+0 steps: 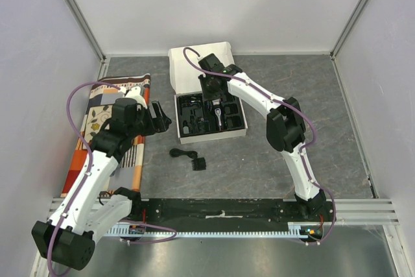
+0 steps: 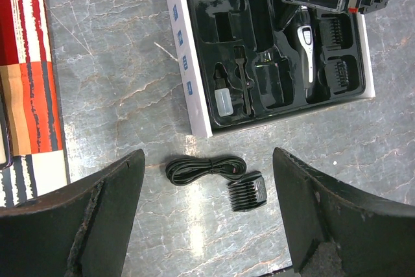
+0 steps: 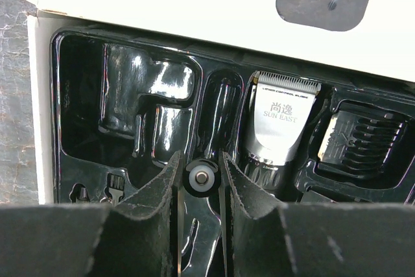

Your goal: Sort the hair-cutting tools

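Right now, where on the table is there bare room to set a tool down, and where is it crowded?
Free: the tabletop between the right arm and the right wall; the strip between the comb guard and the base rail. Crowded: between the patterned cloth and the box, where the left gripper hovers.

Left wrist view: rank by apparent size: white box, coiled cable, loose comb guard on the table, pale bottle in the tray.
1. white box, by far the largest
2. coiled cable
3. loose comb guard
4. pale bottle, narrower than the guard, though the margin is small
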You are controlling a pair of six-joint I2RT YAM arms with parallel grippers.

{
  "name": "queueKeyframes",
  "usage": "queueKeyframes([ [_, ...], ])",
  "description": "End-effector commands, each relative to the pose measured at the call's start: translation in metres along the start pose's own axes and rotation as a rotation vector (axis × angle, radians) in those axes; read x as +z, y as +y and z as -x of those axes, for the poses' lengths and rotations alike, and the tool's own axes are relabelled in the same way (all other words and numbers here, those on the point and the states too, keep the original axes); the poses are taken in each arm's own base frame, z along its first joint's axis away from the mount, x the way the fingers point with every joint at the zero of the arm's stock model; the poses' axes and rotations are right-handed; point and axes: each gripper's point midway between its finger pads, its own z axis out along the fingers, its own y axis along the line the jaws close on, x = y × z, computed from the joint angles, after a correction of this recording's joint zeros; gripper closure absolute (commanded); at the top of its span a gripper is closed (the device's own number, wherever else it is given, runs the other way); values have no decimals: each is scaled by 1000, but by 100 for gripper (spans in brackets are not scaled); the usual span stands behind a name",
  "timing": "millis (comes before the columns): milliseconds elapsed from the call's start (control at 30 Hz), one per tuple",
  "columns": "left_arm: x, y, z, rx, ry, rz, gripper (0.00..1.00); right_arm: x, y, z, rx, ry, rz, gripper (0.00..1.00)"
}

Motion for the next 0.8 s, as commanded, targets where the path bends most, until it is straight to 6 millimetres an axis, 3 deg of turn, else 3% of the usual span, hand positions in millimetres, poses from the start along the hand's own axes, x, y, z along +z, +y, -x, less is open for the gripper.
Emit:
queueKeyframes([
  [0, 2, -4, 6, 9, -19, -27, 14, 2, 2, 6, -12, -20, 6, 100],
  [200, 3, -4, 6, 8, -18, -26, 14, 8, 4, -1, -14, 6, 21, 100],
  [567, 3, -3, 7, 5, -18, -26, 14, 8, 5, -4, -14, 16, 30, 86],
  [767, 2, -4, 7, 4, -19, -28, 14, 8, 7, -2, -18, 11, 38, 71],
])
